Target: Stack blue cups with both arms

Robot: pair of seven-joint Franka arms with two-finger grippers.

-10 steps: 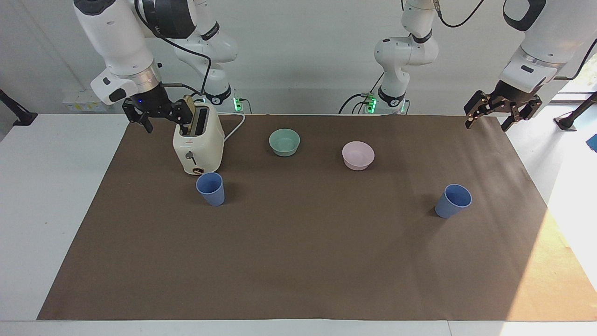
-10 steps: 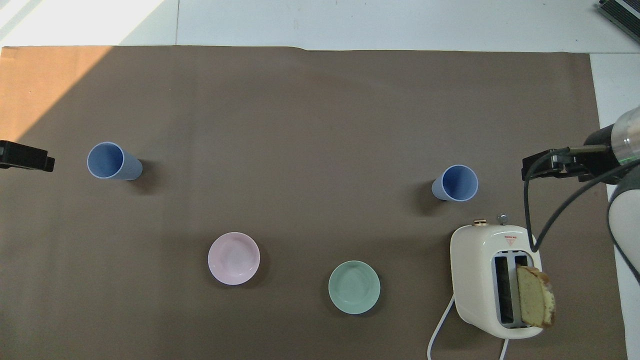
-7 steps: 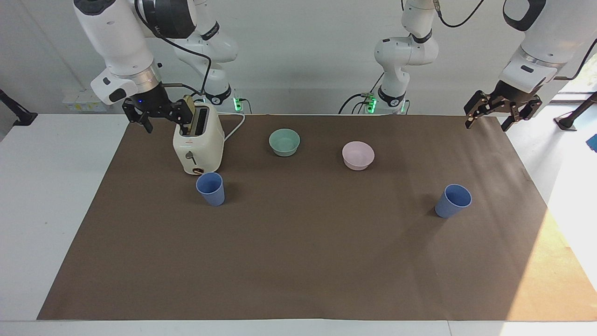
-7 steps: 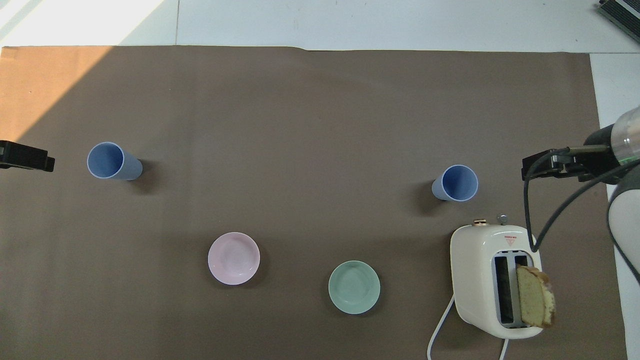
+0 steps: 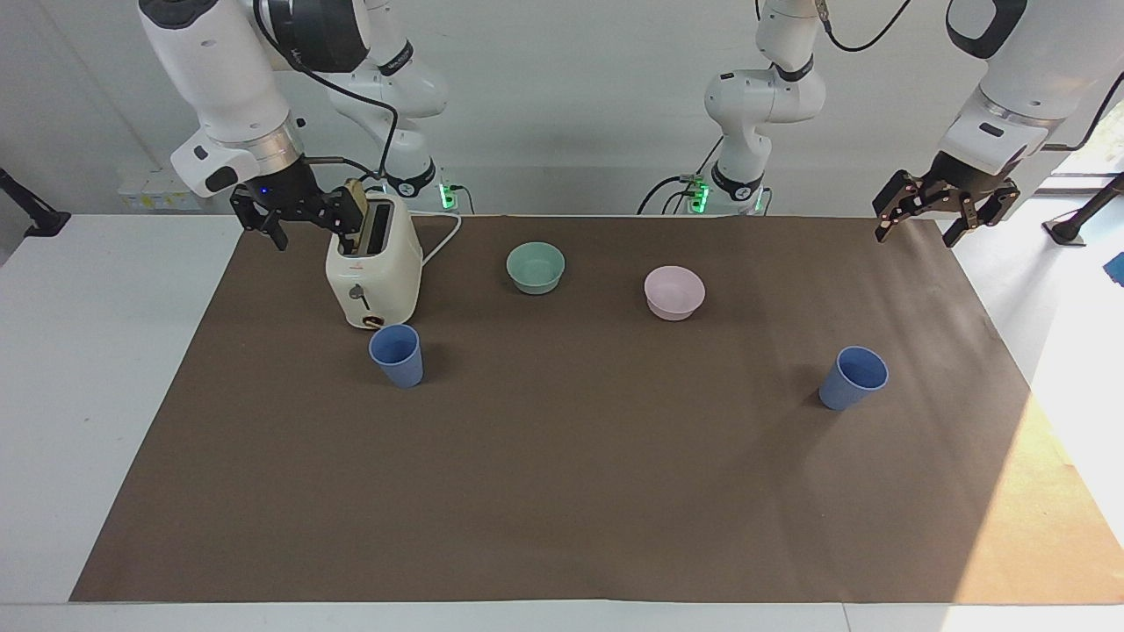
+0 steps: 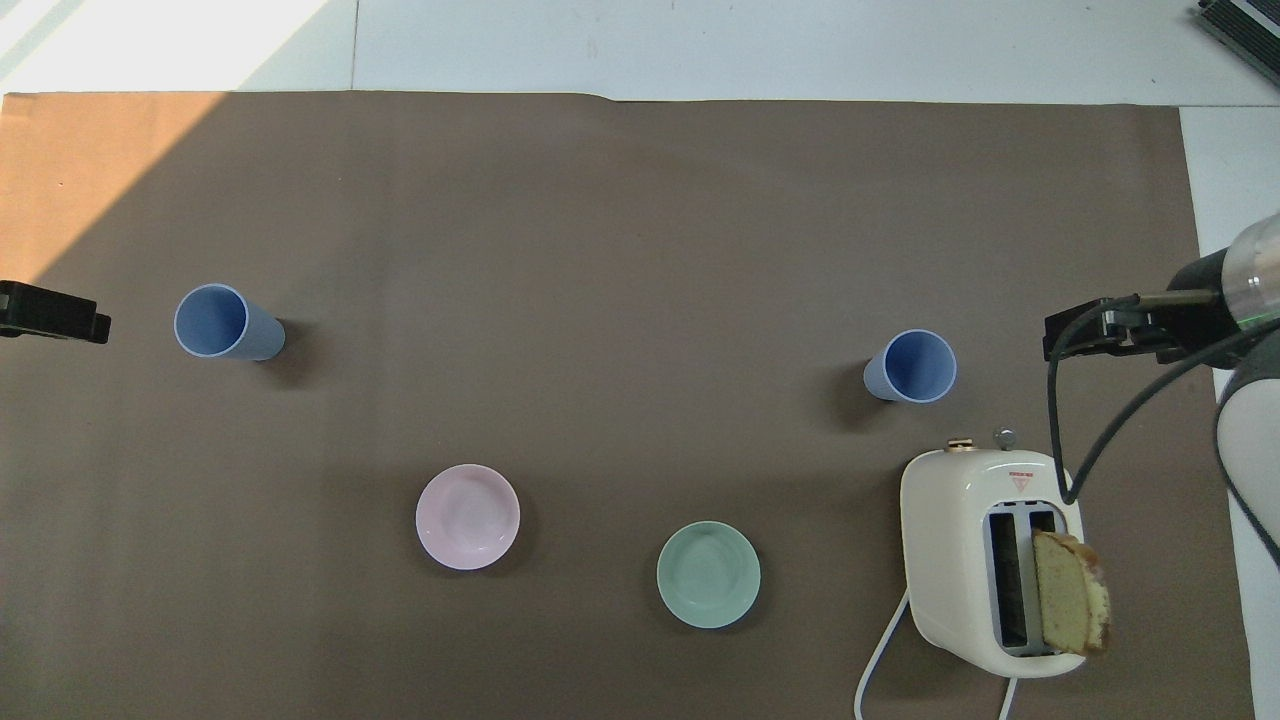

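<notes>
Facing view: two blue cups stand upright on the brown mat, mouths up, long axes vertical. One blue cup (image 5: 397, 355) (image 6: 909, 366) sits just beside the toaster (image 5: 372, 274) (image 6: 990, 560), farther from the robots than it. The other blue cup (image 5: 853, 377) (image 6: 227, 323) stands well apart from the toaster, toward the left arm's end of the worktop (image 5: 79, 351). The right hand (image 5: 299, 215) (image 6: 1110, 330) hangs empty beside the toaster, its fingers spread. The left hand (image 5: 944, 211) (image 6: 50, 312) hangs over the mat's corner, fingers apart, holding nothing. A teal bowl (image 5: 536, 267) (image 6: 708, 574) and a pink bowl (image 5: 674, 292) (image 6: 467, 516) lie between the toaster and the left arm's end. A bread slice (image 6: 1070, 606) stands in the toaster. A white wall closes the room.
</notes>
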